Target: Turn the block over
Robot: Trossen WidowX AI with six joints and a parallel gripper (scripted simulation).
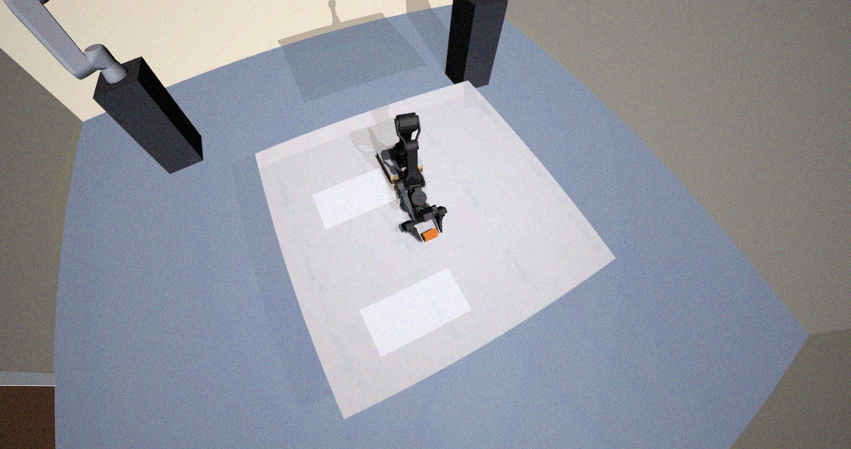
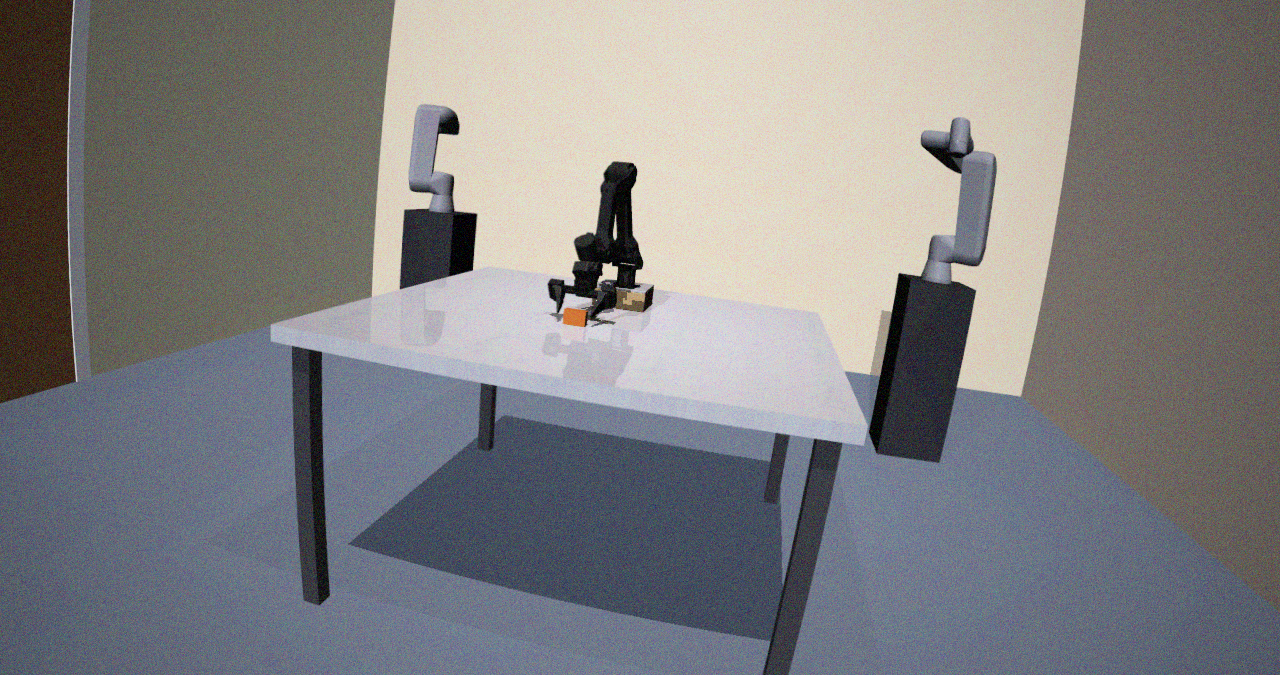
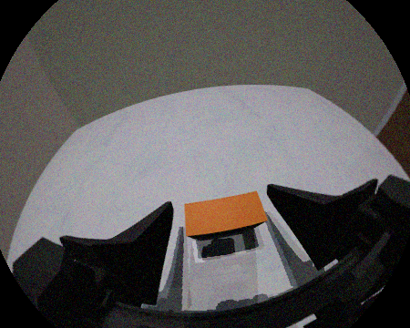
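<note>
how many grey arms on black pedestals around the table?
2. One grey arm on a black pedestal behind the table's far-left corner; the other on a pedestal off its right side. None hidden that I can see.

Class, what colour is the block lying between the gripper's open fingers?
Orange. The block shows it best in the wrist view, as a plain orange face.

You won't find any readable text, label, brand, number or sign in any of these views.

The block (image 1: 430,235) rests on the table (image 1: 535,232) between the fingers of the wide-open gripper (image 1: 424,227), touching neither.
</note>
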